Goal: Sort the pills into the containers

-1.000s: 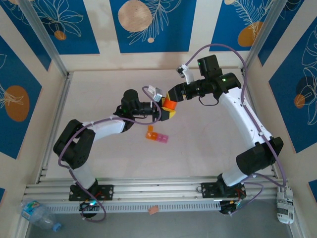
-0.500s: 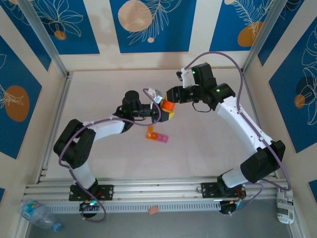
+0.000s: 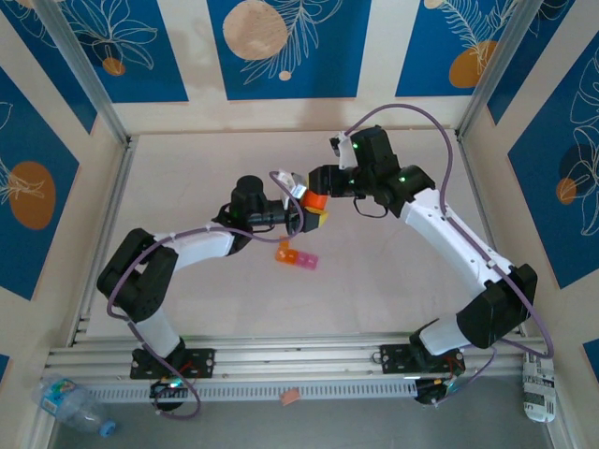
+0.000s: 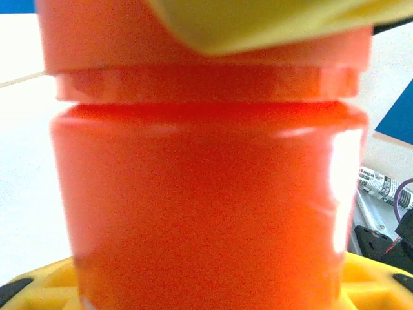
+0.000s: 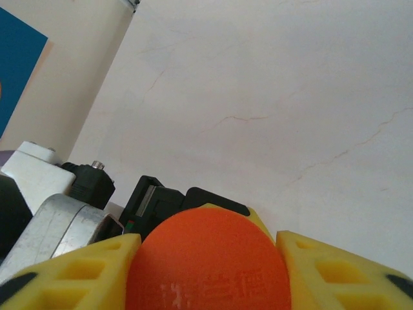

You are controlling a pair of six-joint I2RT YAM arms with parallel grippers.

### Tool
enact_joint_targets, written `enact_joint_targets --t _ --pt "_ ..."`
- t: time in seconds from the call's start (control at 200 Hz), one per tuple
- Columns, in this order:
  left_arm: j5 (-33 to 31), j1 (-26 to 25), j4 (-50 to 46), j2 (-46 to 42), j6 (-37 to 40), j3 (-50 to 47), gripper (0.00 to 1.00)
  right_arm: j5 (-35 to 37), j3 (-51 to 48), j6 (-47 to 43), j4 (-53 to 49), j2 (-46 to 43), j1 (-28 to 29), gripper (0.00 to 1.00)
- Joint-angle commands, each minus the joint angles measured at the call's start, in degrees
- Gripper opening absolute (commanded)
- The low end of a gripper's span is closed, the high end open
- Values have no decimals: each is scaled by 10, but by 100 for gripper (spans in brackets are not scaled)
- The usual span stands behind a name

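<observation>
An orange cylindrical bottle [image 3: 315, 200] hangs above mid-table between both arms. My left gripper [image 3: 318, 217] is shut on its body; in the left wrist view the bottle [image 4: 206, 194] looms close, with yellow fingers [image 4: 39, 287] at the bottom edge. My right gripper [image 3: 314, 190] is opening around the bottle's cap, and the right wrist view has the round cap top [image 5: 206, 265] between yellow fingers [image 5: 71, 271]. The containers [image 3: 296, 255], a strip of one orange and two pink cubes, lie on the table just below the bottle.
Metal frame posts [image 3: 80, 75] and a rail [image 3: 299, 360] border the pale table [image 3: 187, 168]. A clear water bottle [image 3: 70, 400] lies off the table at bottom left. A small orange scrap [image 3: 290, 397] sits near the front rail.
My right arm's wrist has turned while staying on the cap. The bottle and left gripper have shifted slightly lower.
</observation>
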Motion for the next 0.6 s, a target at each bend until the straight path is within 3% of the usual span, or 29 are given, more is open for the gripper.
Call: enact_joint_targets --t 0.0,0.145,0.315,0.595 --pt "-24 -8 75 -16 25 27 0 -57 19 25 -46 -16 -18 68" --pt "13 -3 76 -3 2 41 0 -123 19 -27 -36 -65 -63 84" --pt "67 1 84 13 -33 60 0 -201 32 -109 -58 -84 -102 86" --pt "129 2 94 34 -86 80 0 -221 116 -224 -156 -26 -105 85"
